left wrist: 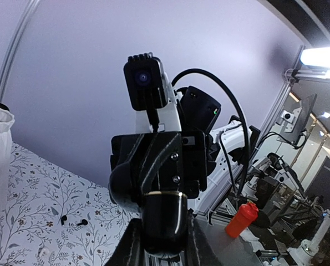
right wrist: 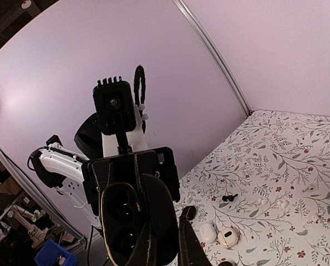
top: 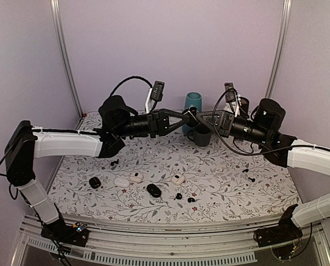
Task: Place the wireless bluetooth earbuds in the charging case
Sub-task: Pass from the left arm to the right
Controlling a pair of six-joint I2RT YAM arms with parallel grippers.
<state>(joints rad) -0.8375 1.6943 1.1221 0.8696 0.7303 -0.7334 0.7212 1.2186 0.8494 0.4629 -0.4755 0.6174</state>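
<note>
Both arms are raised over the back of the table, grippers tip to tip. My left gripper point(top: 188, 116) point(left wrist: 163, 244) is shut on a glossy black charging case point(left wrist: 165, 219) with a gold rim. In the right wrist view the case point(right wrist: 123, 221) stands open, its two wells showing empty. My right gripper point(top: 202, 117) point(right wrist: 168, 244) is shut on the case's lid point(right wrist: 160, 213). Tiny black earbuds lie loose on the floral table: two near the front middle point(top: 178, 196) point(top: 191, 199), others at the left point(top: 115, 162) and right point(top: 251, 179).
On the table point(top: 220, 188) lie two closed black cases point(top: 95, 182) point(top: 153, 190) and three white cases point(top: 121, 181) point(top: 136, 177) point(top: 178, 179). A teal cylinder point(top: 193, 105) and a dark mug point(top: 202, 136) stand at the back, under the grippers.
</note>
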